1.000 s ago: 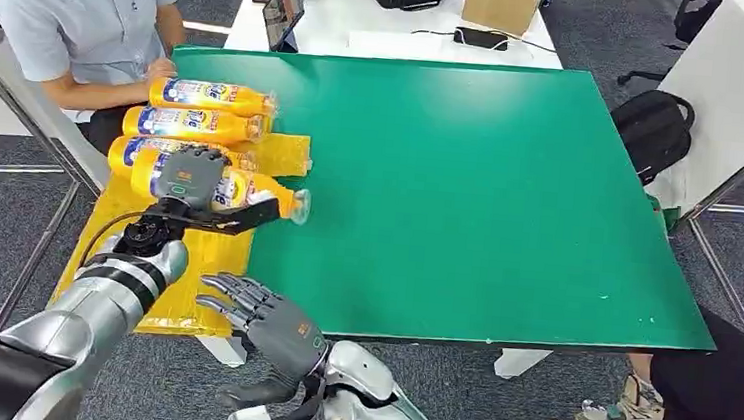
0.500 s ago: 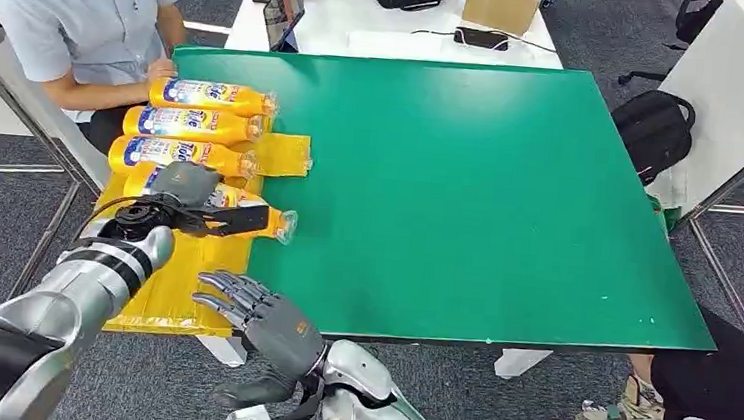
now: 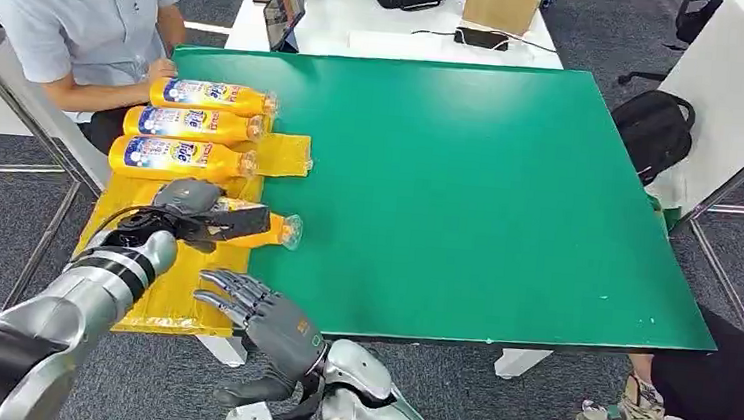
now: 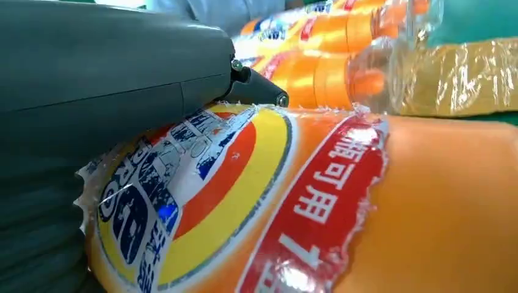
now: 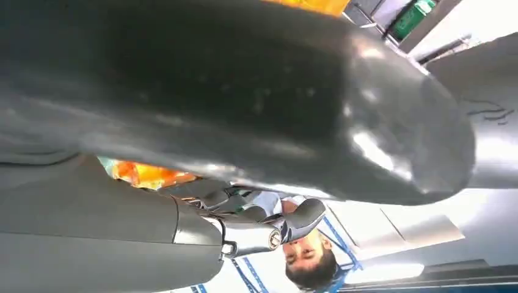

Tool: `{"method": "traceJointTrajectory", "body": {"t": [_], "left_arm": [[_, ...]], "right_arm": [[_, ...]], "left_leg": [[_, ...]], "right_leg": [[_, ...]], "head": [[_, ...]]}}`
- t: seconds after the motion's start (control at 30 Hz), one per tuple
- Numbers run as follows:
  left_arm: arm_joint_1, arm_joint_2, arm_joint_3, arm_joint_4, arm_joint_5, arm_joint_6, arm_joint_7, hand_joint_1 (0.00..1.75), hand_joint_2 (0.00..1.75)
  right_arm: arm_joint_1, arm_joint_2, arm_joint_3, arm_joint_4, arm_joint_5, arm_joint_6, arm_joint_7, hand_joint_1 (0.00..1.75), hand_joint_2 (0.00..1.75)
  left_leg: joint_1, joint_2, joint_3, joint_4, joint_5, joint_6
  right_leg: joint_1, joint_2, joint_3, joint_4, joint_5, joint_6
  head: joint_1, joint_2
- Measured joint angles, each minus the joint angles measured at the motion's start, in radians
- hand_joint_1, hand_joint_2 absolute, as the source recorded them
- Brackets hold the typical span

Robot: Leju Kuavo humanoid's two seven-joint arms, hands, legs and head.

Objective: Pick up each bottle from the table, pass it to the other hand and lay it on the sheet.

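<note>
My left hand [image 3: 197, 211] grips an orange detergent bottle [image 3: 271, 229] lying low over the yellow sheet [image 3: 181, 285], its clear cap pointing right at the sheet's edge. The bottle's label [image 4: 201, 201] shows close up in the left wrist view, under the hand's grey cover [image 4: 91, 79]. Three more orange bottles lie side by side on the sheet: the far one [image 3: 211, 96], the middle one [image 3: 189, 123] and the near one [image 3: 180, 157]. My right hand [image 3: 264, 322] is held up in front of the table's front edge with fingers spread, holding nothing.
The green table [image 3: 489, 199] stretches to the right. A person in a light blue shirt [image 3: 82, 17] sits at the far left, a hand by the far bottle. Another person's knee [image 3: 693, 416] is at the lower right. A black backpack [image 3: 653, 127] lies right of the table.
My left hand has lowered the bottle toward me, away from the near lying bottle, down to the sheet. My right hand has barely moved.
</note>
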Motion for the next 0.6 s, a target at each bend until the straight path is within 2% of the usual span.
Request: {"method": "traceJointTrajectory", "body": {"t": [0.03,0.07,0.13,0.2,0.27,0.3,0.6], "left_arm": [[0.004,-0.003,0.005,0.002,0.002,0.0,0.002,1.34,1.75],[0.007,-0.004,0.007,0.003,0.004,-0.001,0.003,1.1,1.75],[0.013,-0.007,0.011,0.007,0.007,-0.012,0.006,0.44,1.75],[0.018,-0.009,0.015,0.012,0.008,-0.03,0.01,0.4,1.75],[0.025,-0.011,0.019,0.016,0.016,-0.044,0.018,0.1,1.75],[0.028,-0.011,0.022,0.018,0.018,-0.047,0.019,0.05,1.75],[0.043,-0.011,0.048,0.021,0.04,-0.052,0.014,0.02,1.75]], "right_arm": [[0.0,0.0,0.0,0.0,0.0,0.0,0.0,0.0,0.0],[0.0,0.0,0.0,0.0,-0.001,0.0,0.0,0.0,0.0],[0.0,0.0,0.0,0.0,-0.007,0.0,0.0,0.0,0.0],[0.0,0.0,0.0,0.0,-0.011,-0.002,0.0,0.0,0.0],[0.0,0.0,0.0,0.0,-0.019,-0.003,0.0,0.0,0.0],[0.0,0.0,0.0,0.0,-0.023,-0.004,0.0,0.0,0.0],[-0.001,0.0,0.0,0.002,-0.042,-0.014,0.0,0.0,0.0]], "left_leg": [[0.0,0.0,0.0,0.0,0.0,0.0],[0.0,0.0,0.0,0.0,0.0,0.0],[0.0,0.0,0.0,0.0,0.0,0.0],[0.0,0.0,0.0,0.0,0.0,0.0],[0.0,0.0,0.0,0.0,0.0,0.0],[0.0,0.0,0.0,0.0,0.0,0.0],[0.0,0.0,0.0,0.0,0.0,0.0]], "right_leg": [[0.0,0.0,0.0,0.0,0.0,0.0],[0.0,0.0,0.0,0.0,0.0,0.0],[0.0,0.0,0.0,0.0,0.0,0.0],[0.0,0.0,0.0,0.0,0.0,0.0],[0.0,0.0,0.0,0.0,0.0,0.0],[0.0,0.0,0.0,0.0,0.0,0.0],[0.0,0.0,0.0,0.0,0.0,0.0]], "head": [[0.0,0.0],[0.0,0.0],[0.0,0.0],[0.0,0.0],[0.0,0.0],[0.0,0.0],[0.0,0.0]]}}
